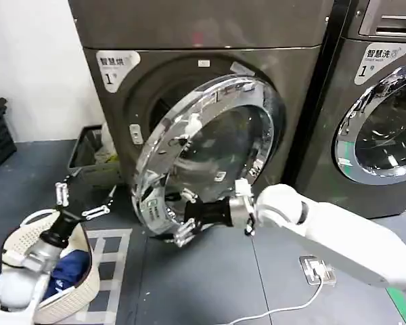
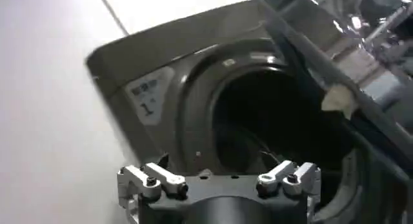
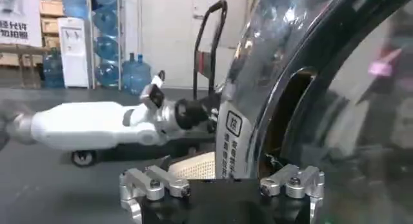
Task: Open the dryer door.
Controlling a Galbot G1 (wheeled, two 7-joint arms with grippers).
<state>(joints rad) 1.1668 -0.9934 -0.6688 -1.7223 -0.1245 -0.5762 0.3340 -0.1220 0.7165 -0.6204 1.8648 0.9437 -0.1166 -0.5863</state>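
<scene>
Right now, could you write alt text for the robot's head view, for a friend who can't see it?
The dryer door, a chrome-rimmed porthole, stands partly open, with the right gripper at its lower rim. The left gripper hangs open to the left, above a laundry basket. A second machine stands at the right, its door shut.

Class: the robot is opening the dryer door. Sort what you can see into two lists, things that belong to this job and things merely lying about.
Belongs to the job:
- dryer door, partly swung open
- right gripper, open, at the door's lower chrome rim
- dryer

Just lying about:
- laundry basket on the floor, beside the left gripper, which is open and moving
- second machine with its door shut
- white cable
</scene>
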